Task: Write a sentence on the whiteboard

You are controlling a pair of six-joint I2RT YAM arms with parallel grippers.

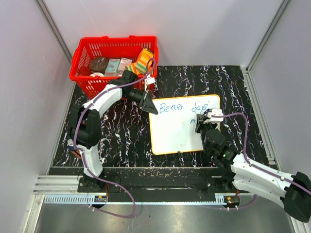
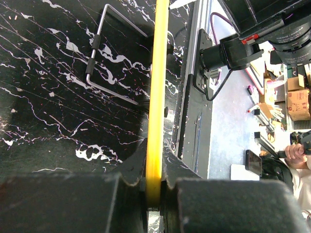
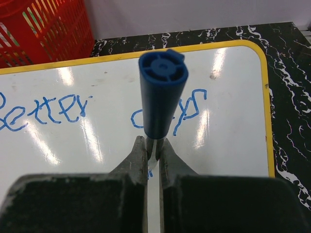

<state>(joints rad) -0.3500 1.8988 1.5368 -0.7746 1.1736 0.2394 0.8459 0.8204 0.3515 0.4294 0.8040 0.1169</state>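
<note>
The whiteboard (image 1: 180, 130), white with a yellow-orange rim, stands tilted up on the black marbled table. The sentence (image 1: 187, 107) reads "Better days" in blue along the board's top, and also shows in the right wrist view (image 3: 46, 112). A short blue mark of a second line (image 1: 193, 120) sits by my right gripper; the rest is hidden. My left gripper (image 1: 151, 108) is shut on the board's top-left corner; the left wrist view shows its jaws clamping the yellow rim (image 2: 155, 121). My right gripper (image 1: 203, 118) is shut on a blue marker (image 3: 162, 92), held about level, pointing at the board under "days".
A red basket (image 1: 114, 60) with boxes and packets stands behind the board at the back left, close to my left arm. A bent metal wire stand (image 2: 104, 58) shows beside the board's rim. Grey walls and a rail bound the table.
</note>
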